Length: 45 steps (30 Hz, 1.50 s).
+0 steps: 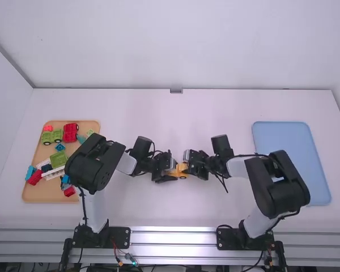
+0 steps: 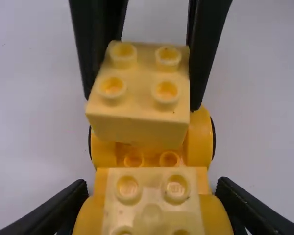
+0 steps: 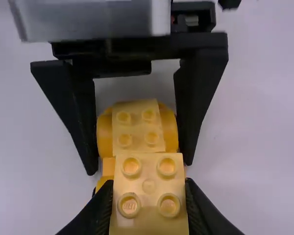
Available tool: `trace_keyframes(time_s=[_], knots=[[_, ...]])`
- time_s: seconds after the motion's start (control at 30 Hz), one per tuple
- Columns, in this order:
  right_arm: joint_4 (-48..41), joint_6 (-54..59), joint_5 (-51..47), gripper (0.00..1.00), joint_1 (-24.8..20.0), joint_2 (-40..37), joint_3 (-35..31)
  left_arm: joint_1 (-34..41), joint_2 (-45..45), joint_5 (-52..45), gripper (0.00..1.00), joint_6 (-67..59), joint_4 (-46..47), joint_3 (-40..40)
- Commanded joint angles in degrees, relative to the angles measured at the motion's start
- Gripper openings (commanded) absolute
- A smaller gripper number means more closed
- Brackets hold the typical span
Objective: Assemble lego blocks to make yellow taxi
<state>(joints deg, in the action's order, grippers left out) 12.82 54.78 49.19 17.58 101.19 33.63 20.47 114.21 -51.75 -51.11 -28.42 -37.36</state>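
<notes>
Yellow chassis (image 2: 170,159): held between the two arms, about midway between the table's (image 1: 158,209) left and right edges, well apart from both trays. Whether the tabletop is touched can't be told.
Seated block (image 2: 152,196): pale yellow, four studs, carried on the chassis end at the left gripper.
Left gripper (image 2: 153,183): narrowed onto the chassis, one finger at each side, around the seated block's end.
Right gripper (image 3: 148,183): closed on the loose block (image 2: 139,107), also pale yellow, four studs up, sides pinched.
Loose block: held over the chassis's other end. Two chassis studs are left exposed between the blocks. Contact underneath can't be confirmed.
Wooden tray (image 1: 39,195): set by the table's left edge; red wheeled piece (image 1: 71,132) near its far edge, white brick (image 1: 54,173) nearer the middle.
Blue tray (image 1: 292,164): set towards the table's right edge.
Next: studs to be lined up, then the loose block pressed straight down, probably.
Risk, seating: if pressed off-square, one edge will be caught and the block left cocked.
Risk, grip: the block could be slid up between the fingers under push force; the chassis could be pitched if held at one end only.
Risk, clearance: fingertips could be jammed on the wheels (image 2: 201,139) if lowered too far.
</notes>
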Motion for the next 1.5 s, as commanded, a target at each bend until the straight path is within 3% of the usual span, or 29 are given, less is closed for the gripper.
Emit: trace_keyframes(time_s=[0.0,0.2,0.4,0.6,1.33,1.43,1.47], knots=[[0.24,-0.98,1.75,0.07,-0.63,0.61,-0.22,0.46,0.68,0.79,0.60,-0.83,0.09,-0.50],[-0.24,-0.92,1.75,0.08,-0.15,0.61,-0.24,0.52,0.70,1.84,0.41,-0.83,0.09,-0.50],[-0.52,1.14,1.57,0.07,1.07,0.61,-0.22,0.52,0.70,1.42,0.40,-1.03,1.09,-0.50],[-0.90,1.16,-0.68,0.02,2.36,0.63,-0.24,0.55,0.70,1.44,0.31,-3.89,3.28,-0.13],[0.02,1.11,-3.06,0.04,2.27,2.36,-0.24,0.52,0.70,0.17,0.31,-3.80,2.47,0.26],[0.26,0.90,-3.02,0.13,2.29,2.36,-0.22,0.52,0.70,0.17,0.31,-3.80,2.45,0.28],[0.26,0.96,-2.99,0.21,2.29,2.36,-0.22,0.52,0.70,0.15,0.32,-3.80,2.45,0.28]])
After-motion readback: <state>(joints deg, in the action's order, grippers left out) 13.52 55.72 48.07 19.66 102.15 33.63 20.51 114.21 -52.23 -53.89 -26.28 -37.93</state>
